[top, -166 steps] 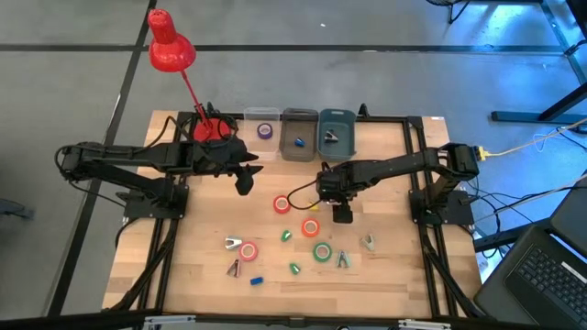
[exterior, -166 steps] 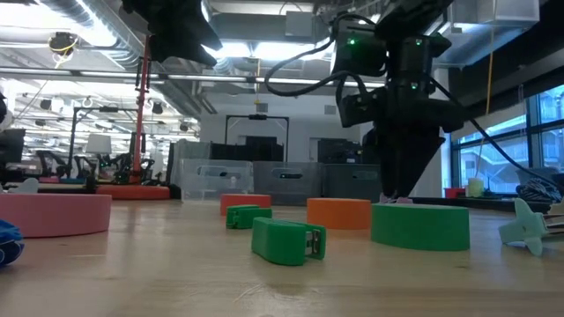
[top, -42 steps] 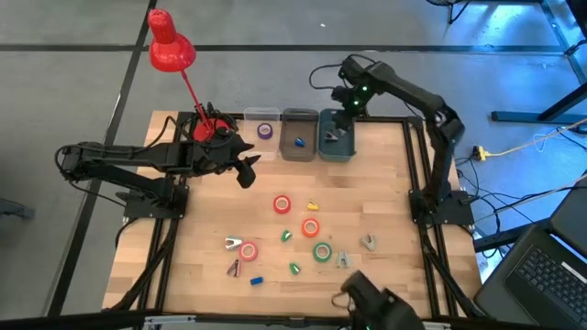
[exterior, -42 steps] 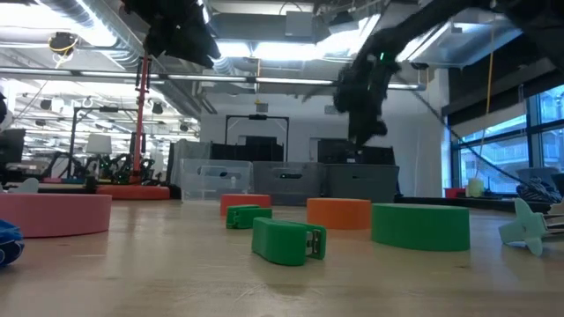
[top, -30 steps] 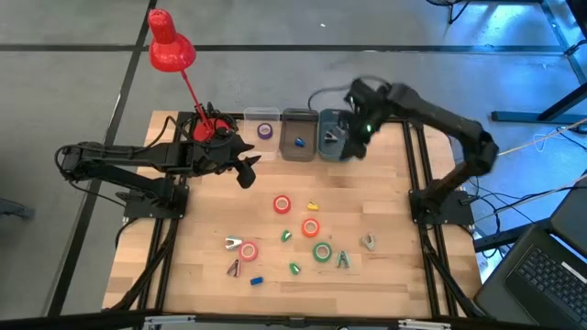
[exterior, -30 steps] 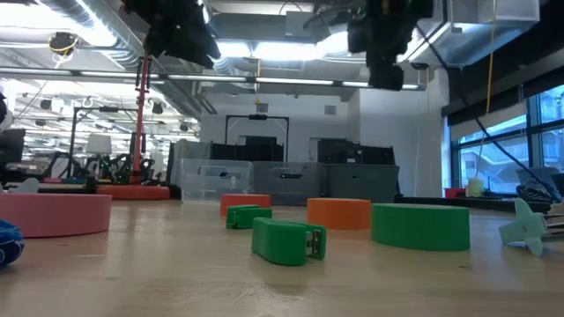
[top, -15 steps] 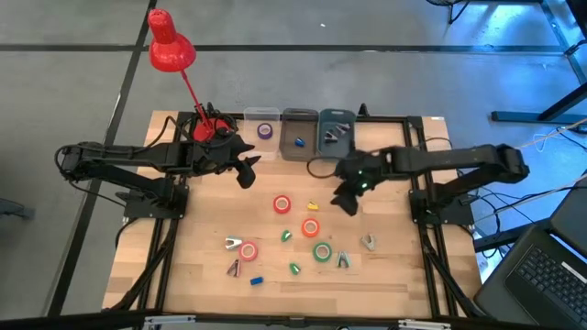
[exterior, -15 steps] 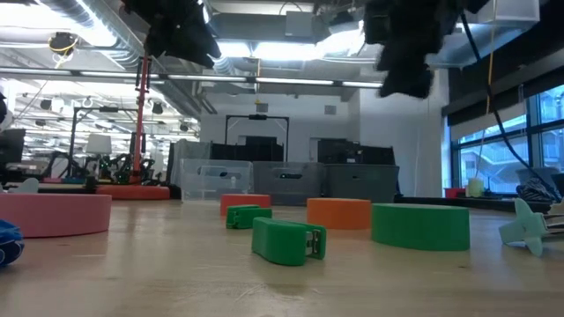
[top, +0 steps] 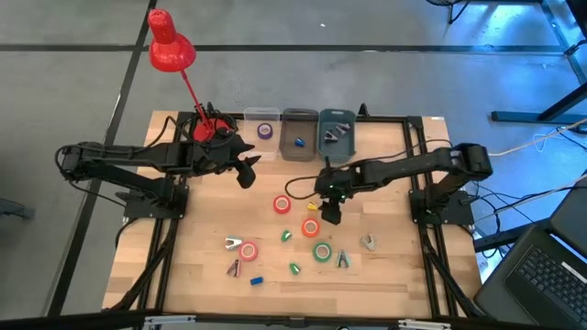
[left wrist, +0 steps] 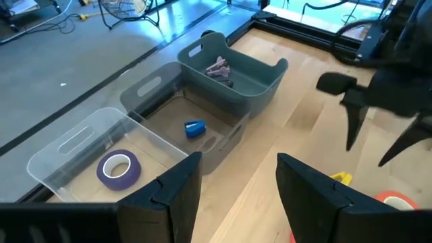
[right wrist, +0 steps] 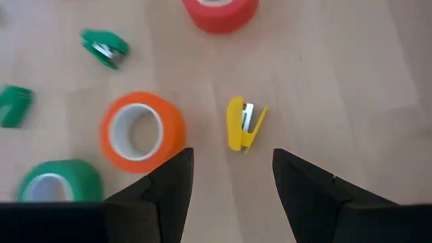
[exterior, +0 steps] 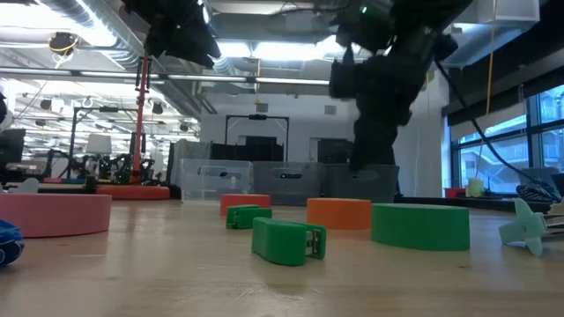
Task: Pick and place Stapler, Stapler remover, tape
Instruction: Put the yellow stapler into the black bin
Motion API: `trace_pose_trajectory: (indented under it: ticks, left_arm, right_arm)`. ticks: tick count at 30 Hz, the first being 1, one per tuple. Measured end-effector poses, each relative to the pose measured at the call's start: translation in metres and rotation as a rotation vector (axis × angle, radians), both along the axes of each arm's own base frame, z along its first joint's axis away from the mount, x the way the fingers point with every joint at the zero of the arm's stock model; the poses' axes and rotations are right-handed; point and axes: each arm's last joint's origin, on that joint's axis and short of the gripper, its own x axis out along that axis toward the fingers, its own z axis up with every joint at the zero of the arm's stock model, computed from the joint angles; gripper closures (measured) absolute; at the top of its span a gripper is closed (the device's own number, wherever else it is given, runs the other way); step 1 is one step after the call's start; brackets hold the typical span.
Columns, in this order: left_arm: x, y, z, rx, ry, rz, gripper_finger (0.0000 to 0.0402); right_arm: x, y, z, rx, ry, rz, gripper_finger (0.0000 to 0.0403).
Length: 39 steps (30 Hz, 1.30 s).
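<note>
My right gripper [top: 328, 215] is open and hovers over the middle of the table. In the right wrist view its fingers [right wrist: 229, 160] stand on either side of a small yellow stapler [right wrist: 243, 125] lying flat on the wood, without touching it. An orange tape roll [right wrist: 142, 131], a red one [right wrist: 219, 10] and a green one [right wrist: 50, 185] lie flat around it. Grey staple removers [top: 342, 260] lie toward the near edge. My left gripper [top: 245, 180] is open and waits raised near the far left, touching nothing.
Three bins stand along the far edge: a clear one holding a purple tape roll [left wrist: 119, 167], a grey one holding a blue stapler [left wrist: 194, 128], and a teal one [left wrist: 260, 77] holding grey removers. A pink roll [top: 248, 249] and small green staplers [top: 294, 268] lie nearby. A red lamp [top: 170, 46] stands far left.
My right arm has swung from above the teal bin at the far edge toward the table's near side and slightly left, and has come down over the yellow stapler between the red and orange rolls. Nothing on the table has moved.
</note>
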Motion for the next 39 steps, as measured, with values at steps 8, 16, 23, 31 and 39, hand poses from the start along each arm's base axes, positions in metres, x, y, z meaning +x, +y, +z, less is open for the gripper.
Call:
trace_pose_trajectory:
  ticks: [8,16,23,31,39]
  left_arm:
    - [0.0,0.0,0.0,0.001,0.001,0.0,0.0222]
    - [0.0,0.0,0.0,0.002,0.001,0.001,0.0222]
    - [0.0,0.0,0.0,0.002,0.001,0.001,0.0222]
    - [0.0,0.0,0.0,0.002,0.001,0.001,0.0222]
    - [0.0,0.0,0.0,0.003,0.001,0.003,0.0222]
  right_arm:
    - [0.011,-0.001,-0.036,-0.041,0.077,0.008,0.0199]
    - [0.018,0.0,-0.044,-0.026,0.048,0.01,0.0199]
    - [0.02,0.0,-0.044,-0.017,0.03,-0.011,0.0199]
    - [0.023,-0.001,-0.056,-0.037,0.059,-0.029,0.0199]
    - [0.023,-0.003,-0.05,-0.006,0.073,-0.11,0.0327]
